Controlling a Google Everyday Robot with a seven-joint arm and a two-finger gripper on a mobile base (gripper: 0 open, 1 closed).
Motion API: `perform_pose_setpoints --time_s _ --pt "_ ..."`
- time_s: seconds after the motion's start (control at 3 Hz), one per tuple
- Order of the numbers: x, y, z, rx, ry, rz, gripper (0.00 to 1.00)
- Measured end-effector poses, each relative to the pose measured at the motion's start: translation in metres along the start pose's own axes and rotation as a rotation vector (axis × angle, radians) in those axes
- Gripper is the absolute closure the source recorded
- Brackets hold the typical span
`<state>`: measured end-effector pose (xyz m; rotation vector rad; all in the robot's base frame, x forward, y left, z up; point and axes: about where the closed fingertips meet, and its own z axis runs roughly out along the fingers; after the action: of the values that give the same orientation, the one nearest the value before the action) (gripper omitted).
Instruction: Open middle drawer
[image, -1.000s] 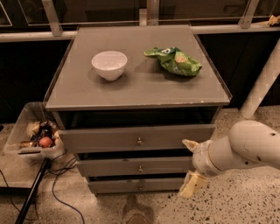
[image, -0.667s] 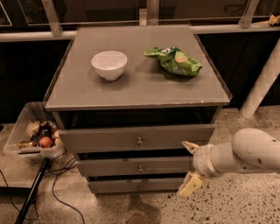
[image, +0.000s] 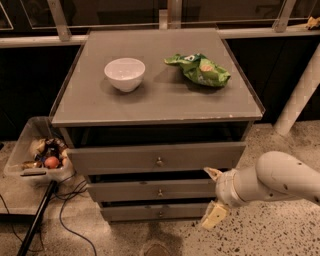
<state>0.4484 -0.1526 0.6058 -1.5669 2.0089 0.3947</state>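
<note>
Fingers (image: 214, 216) spread; gripper (image: 212, 195) slightly lower than before, beside middle drawer (image: 130, 191) right end.

Arm (image: 282, 179): smooth off-white rounded shell, a fat cylindrical link narrowing to a ringed wrist collar. Gripper (image: 214, 195): two flat pale-cream fingers (image: 215, 216), spread apart, sitting below the front-right corner of the table (image: 165, 102).
</note>
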Motion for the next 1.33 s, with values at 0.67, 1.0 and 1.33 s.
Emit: perform_pose_setpoints --time_s 0.67,1.0,1.33 --pt "0.037 0.0 0.058 -0.045 0.009 0.044 0.0" --pt "0.047 -0.012 0.081 -0.036 -0.031 0.057 0.0" --pt "0.053 -0.018 0.103 -0.048 -0.069 0.071 0.0"
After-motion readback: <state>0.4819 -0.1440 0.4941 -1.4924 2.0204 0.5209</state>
